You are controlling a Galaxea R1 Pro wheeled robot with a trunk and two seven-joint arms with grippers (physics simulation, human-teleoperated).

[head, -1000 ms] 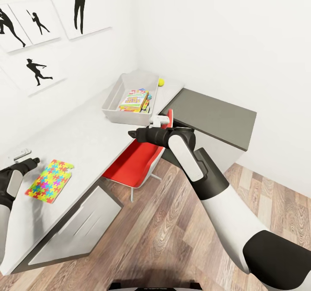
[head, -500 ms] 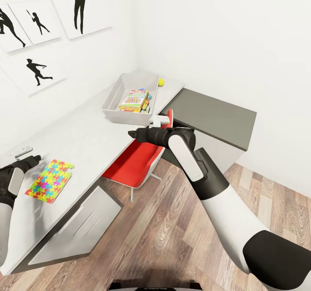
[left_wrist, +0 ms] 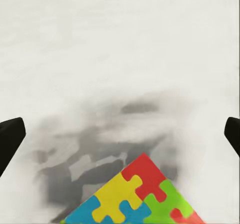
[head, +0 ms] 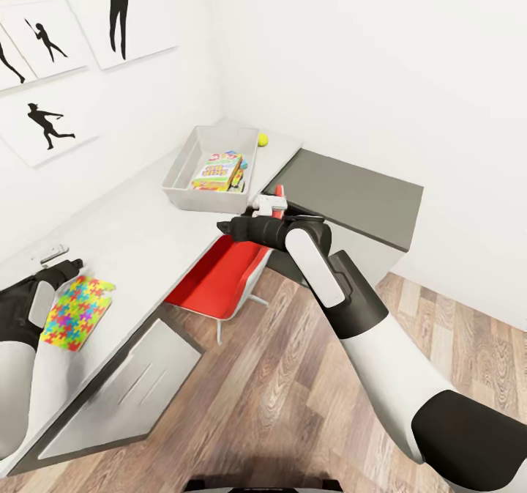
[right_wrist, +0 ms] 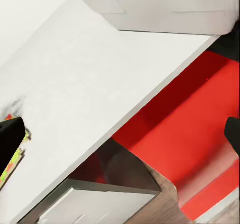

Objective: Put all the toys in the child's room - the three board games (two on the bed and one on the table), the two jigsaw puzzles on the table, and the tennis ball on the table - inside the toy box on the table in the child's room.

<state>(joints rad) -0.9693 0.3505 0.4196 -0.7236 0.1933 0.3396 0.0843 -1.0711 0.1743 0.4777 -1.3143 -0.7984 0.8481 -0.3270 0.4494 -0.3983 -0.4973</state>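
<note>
On the white table lies a jigsaw puzzle of bright interlocking pieces, near the front edge at the left. My left gripper hovers open just past the puzzle's far corner. In the left wrist view that gripper has its fingers wide apart, with the puzzle's corner below them. The light-grey toy box stands at the table's far end, with colourful board games lying in it. The tennis ball rests on the table behind the box. My right gripper hangs open and empty above the red chair.
A red chair is tucked under the table's edge. A low cabinet with a dark grey top adjoins the table on the right. Pale grey drawer fronts face the wooden floor. Silhouette pictures hang on the left wall.
The head camera has turned, shifting the whole scene leftward. My left gripper has moved forward along the puzzle's far edge. The right arm keeps its pose.
</note>
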